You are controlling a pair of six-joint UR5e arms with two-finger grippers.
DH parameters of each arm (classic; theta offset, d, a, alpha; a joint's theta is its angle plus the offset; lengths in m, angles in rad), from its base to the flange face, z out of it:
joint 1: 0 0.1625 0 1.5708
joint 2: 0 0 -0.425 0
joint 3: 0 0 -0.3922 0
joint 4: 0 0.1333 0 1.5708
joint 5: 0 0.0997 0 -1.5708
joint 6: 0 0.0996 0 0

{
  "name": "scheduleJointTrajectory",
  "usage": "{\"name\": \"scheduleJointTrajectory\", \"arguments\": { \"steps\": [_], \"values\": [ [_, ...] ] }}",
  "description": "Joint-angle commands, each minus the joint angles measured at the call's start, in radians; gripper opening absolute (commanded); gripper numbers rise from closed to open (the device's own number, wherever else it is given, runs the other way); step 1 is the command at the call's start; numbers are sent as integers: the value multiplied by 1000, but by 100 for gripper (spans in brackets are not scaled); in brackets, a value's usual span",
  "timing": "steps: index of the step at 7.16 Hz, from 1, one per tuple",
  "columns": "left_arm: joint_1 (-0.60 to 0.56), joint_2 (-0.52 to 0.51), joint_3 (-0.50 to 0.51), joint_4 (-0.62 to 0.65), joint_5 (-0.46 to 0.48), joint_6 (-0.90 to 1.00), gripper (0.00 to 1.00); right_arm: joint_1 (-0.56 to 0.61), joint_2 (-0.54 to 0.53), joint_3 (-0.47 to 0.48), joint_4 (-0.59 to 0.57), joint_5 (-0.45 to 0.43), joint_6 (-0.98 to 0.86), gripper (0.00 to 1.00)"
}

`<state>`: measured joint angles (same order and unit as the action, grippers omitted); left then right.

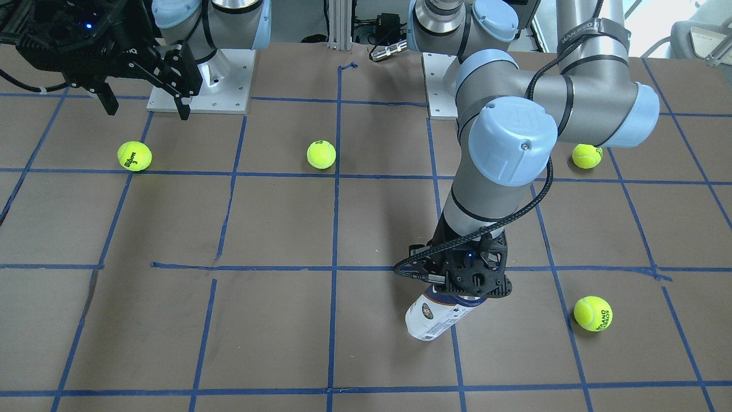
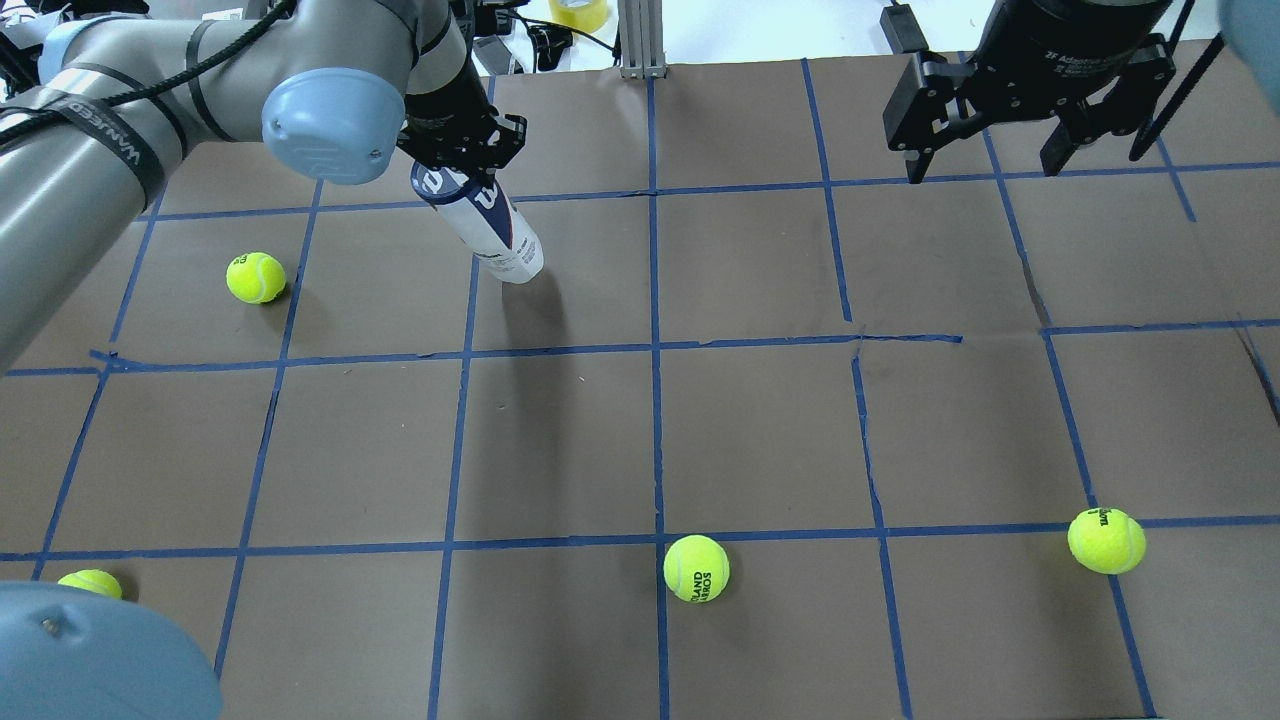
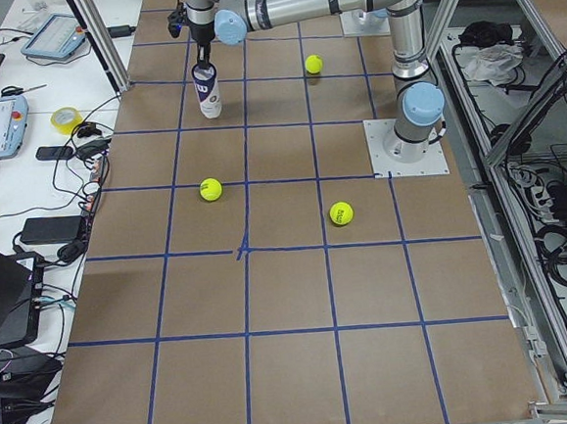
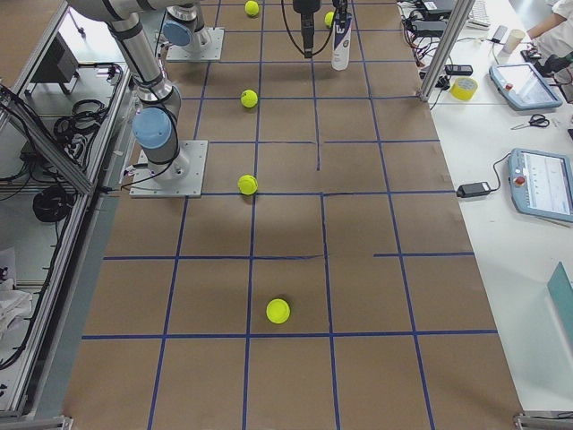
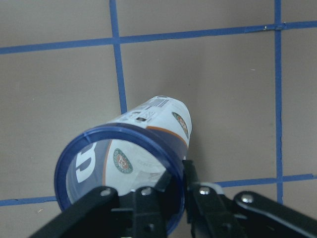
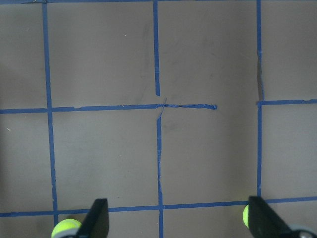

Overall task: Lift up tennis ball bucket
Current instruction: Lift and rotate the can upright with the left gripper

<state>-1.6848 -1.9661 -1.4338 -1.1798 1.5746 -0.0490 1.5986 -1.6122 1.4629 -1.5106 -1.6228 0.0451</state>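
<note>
The tennis ball bucket [image 2: 487, 220] is a slim tube with a white-and-navy label and a dark blue rim. It is tilted under my left gripper [image 2: 462, 155], which is shut on its top rim. It also shows in the front view [image 1: 437, 316] and the left wrist view [image 5: 148, 144], where the fingers [image 5: 148, 206] clamp the rim wall. I cannot tell whether its base touches the table. My right gripper [image 2: 990, 165] hangs open and empty above the far right of the table, its fingers [image 6: 99, 218] wide apart.
Several yellow-green tennis balls lie on the brown, blue-taped table [image 2: 760, 440]: one to the left of the bucket [image 2: 256, 277], one at the near middle [image 2: 696, 568], one near right [image 2: 1106, 540], one near left [image 2: 90, 583]. Operator desks line the far edge.
</note>
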Motion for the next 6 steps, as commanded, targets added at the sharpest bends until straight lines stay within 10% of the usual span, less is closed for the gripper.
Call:
{"name": "scheduleJointTrajectory", "arguments": {
  "steps": [1,2,3,6],
  "values": [
    [-16,-17,-1,-10,2,-17,27,0,0,1,1,0,-1,100],
    [-15,-14,-4,-30,1,-17,53,0,0,1,1,0,-1,100],
    [-19,-2,-5,-35,2,-22,100,0,0,1,1,0,-1,100],
    [-41,59,7,-115,4,-69,100,1,0,1,1,0,-1,100]
  ]
}}
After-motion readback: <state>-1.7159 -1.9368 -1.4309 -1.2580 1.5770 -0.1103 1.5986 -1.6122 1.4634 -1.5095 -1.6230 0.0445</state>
